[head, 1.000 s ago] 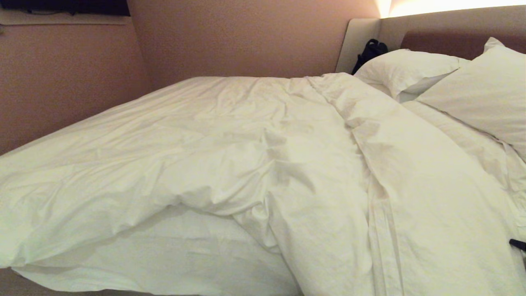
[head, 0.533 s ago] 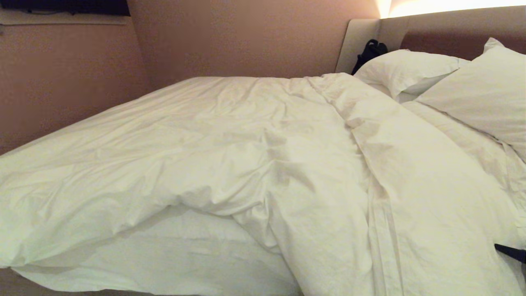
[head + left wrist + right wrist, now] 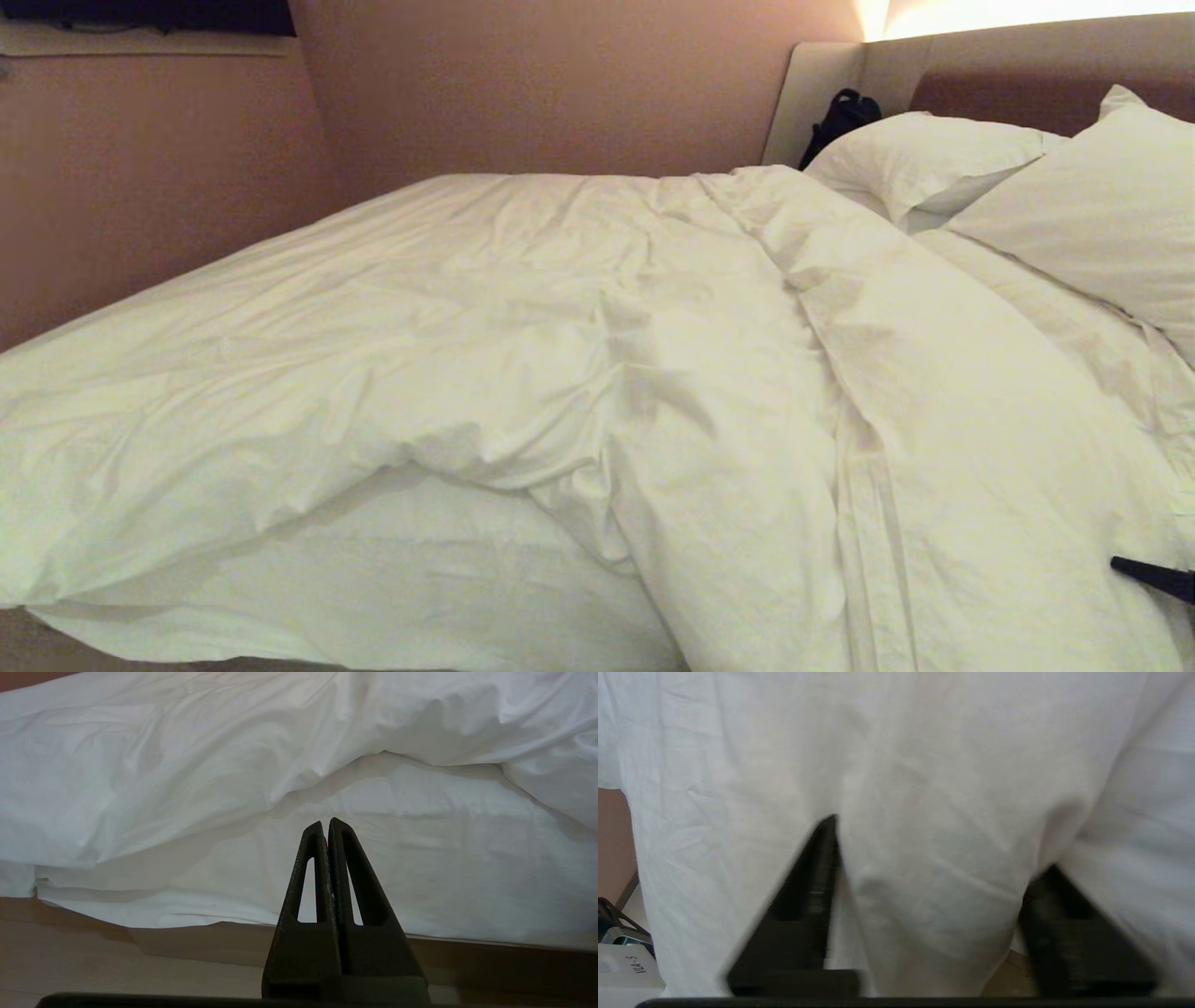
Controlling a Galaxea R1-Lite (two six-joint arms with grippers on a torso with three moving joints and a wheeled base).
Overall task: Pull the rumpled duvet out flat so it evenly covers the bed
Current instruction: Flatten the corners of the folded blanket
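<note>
The rumpled white duvet (image 3: 560, 355) lies bunched across the bed, pulled back from the near side so that the mattress sheet (image 3: 420, 579) shows. At the far right edge of the head view, one dark finger of my right gripper (image 3: 1153, 576) pokes onto the duvet's hanging side. In the right wrist view the right gripper (image 3: 941, 844) is open, its jaws wide apart with a thick fold of duvet (image 3: 924, 765) bulging between them. My left gripper (image 3: 324, 823) is shut and empty, parked low in front of the bed's side, below the duvet's edge (image 3: 187, 765).
Two pillows (image 3: 924, 159) (image 3: 1102, 215) lean on the padded headboard (image 3: 990, 93), with a black bag (image 3: 840, 117) behind them. A wall (image 3: 140, 187) runs along the far side. The bed's base plinth (image 3: 210, 942) and floor (image 3: 93, 970) lie below; a white labelled box (image 3: 621, 966) stands nearby.
The dark finger of my right gripper has come further into the head view from the right edge, leftward over the duvet's side. The duvet and left arm have not moved.
</note>
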